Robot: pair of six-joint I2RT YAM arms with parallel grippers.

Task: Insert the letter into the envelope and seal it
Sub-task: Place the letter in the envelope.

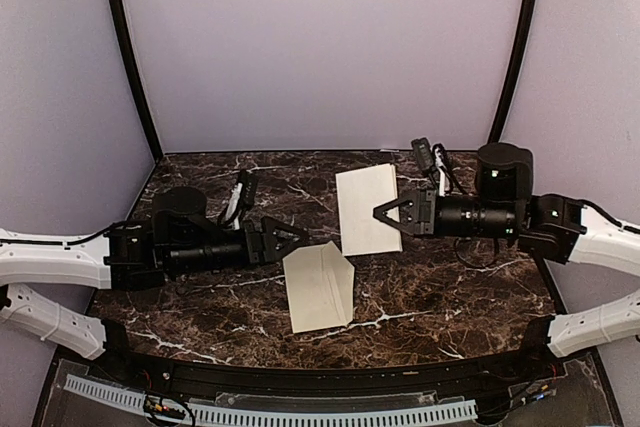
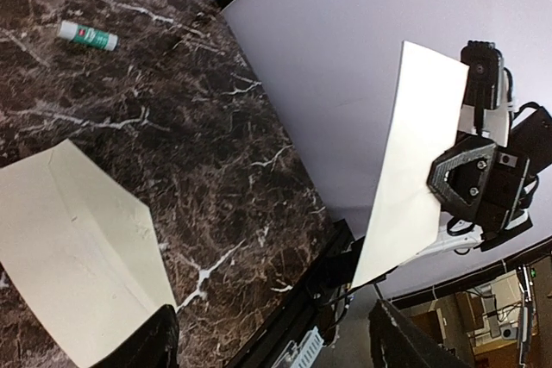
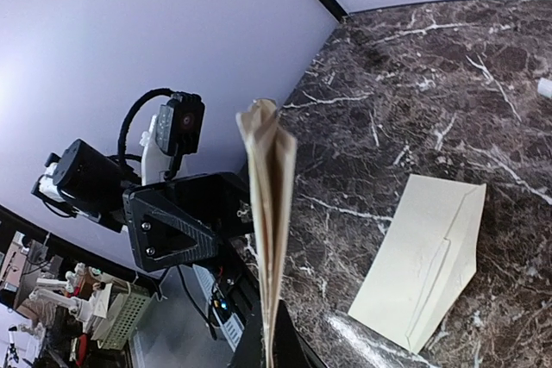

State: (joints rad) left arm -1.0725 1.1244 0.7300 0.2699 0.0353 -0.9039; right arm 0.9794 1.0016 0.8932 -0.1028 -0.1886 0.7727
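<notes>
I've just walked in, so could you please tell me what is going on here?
The right pincer holds the folded letter up off the marble table. The envelope lies flat on it, flap open, beside the left pincer, which is open and empty. Nothing is inserted yet.

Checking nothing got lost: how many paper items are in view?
2. The folded letter is held in the air by the right hand; the envelope lies flat on the table.

A small white-and-green glue stick (image 2: pixel 88 36) lies on the dark white-veined marble table (image 2: pixel 216 127), backed by lilac walls (image 1: pixel 320 47).
</notes>
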